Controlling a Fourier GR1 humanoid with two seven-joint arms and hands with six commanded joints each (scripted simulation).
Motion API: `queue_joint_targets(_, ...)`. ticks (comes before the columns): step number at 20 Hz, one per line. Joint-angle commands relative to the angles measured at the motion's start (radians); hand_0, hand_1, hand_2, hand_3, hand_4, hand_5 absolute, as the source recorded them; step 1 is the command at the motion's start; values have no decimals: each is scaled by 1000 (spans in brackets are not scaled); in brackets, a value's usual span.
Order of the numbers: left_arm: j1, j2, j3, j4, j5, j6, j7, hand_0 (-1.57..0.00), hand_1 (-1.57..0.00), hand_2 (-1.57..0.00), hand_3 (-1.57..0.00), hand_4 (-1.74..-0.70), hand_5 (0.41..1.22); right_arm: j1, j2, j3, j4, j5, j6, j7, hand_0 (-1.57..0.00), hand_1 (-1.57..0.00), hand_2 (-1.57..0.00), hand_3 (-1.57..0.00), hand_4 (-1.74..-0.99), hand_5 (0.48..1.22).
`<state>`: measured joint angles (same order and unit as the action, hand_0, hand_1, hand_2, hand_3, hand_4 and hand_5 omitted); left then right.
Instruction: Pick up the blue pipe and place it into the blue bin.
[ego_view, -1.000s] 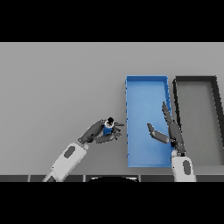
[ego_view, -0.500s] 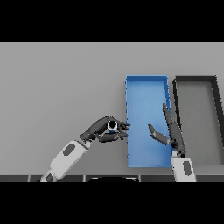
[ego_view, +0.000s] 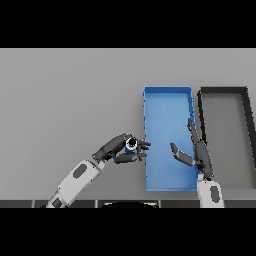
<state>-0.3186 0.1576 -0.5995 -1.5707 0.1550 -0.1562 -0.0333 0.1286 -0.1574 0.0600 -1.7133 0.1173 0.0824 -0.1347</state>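
Curling round the blue pipe (ego_view: 131, 144), the left hand (ego_view: 118, 150) pinches it between fingers and thumb, fingertips reaching over the blue bin's (ego_view: 167, 97) left wall. The right hand (ego_view: 196, 152) shows over the bin, fingers straight and spread, holding nothing. A dark bin (ego_view: 223, 91) sits beyond its fingers.

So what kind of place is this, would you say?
Probably a sorting bench: a plain grey table with a blue bin and a black bin side by side, and the left hand holding a blue pipe.
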Motion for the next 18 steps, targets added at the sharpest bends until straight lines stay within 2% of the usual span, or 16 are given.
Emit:
queue_joint_targets(1,-2,5,3,4,-5,1,-2,-1570,-1570,-1570,-1442,-1730,1220,12,5,4,-11,-2,1,-4,1,1,1,1,-1207,619)
queue_joint_targets(3,-4,-2,8,17,-1,2,-4,-1570,-1571,-1571,-1438,-1731,1220,8,-2,-3,-11,-23,17,-9,1,1,1,1,-1191,619)
queue_joint_targets(4,-1,-3,-2,12,-9,1,-7,-1571,-1571,-1571,-1438,-1731,1221,1,-9,-5,-37,-59,44,-21,1,1,1,1,-1195,610)
queue_joint_targets(7,-4,5,7,9,5,-7,-4,-1571,-1571,-1571,-1440,-1731,1221,-35,-58,-5,-123,-221,165,63,1,1,1,1,-1203,573)
queue_joint_targets(10,-1,-1,-5,9,-11,1,7,-1571,-1571,-1571,-1440,-1731,1221,-94,-150,11,-201,-325,267,159,1,1,1,1,-1250,532)
queue_joint_targets(13,-10,-2,5,26,-3,-6,4,-1571,-1571,-1571,-1439,-1731,1221,-149,-197,69,-283,-356,320,233,1,1,1,1,-1286,520)
queue_joint_targets(15,-1,-3,-7,16,-16,-4,0,-1571,-1571,-1571,-1439,-1732,1221,-214,-218,92,-298,-405,352,282,1,1,1,1,-1305,522)
queue_joint_targets(17,-13,-8,-6,17,-20,2,15,-1571,-1571,-1571,-1437,-1732,1221,-289,-227,128,-311,-426,360,351,1,1,1,1,-1297,522)
queue_joint_targets(18,-4,0,-8,10,-20,-3,4,-1571,-1571,-1571,-1436,-1732,1221,-313,-229,139,-307,-432,367,369,1,1,1,1,-1295,522)
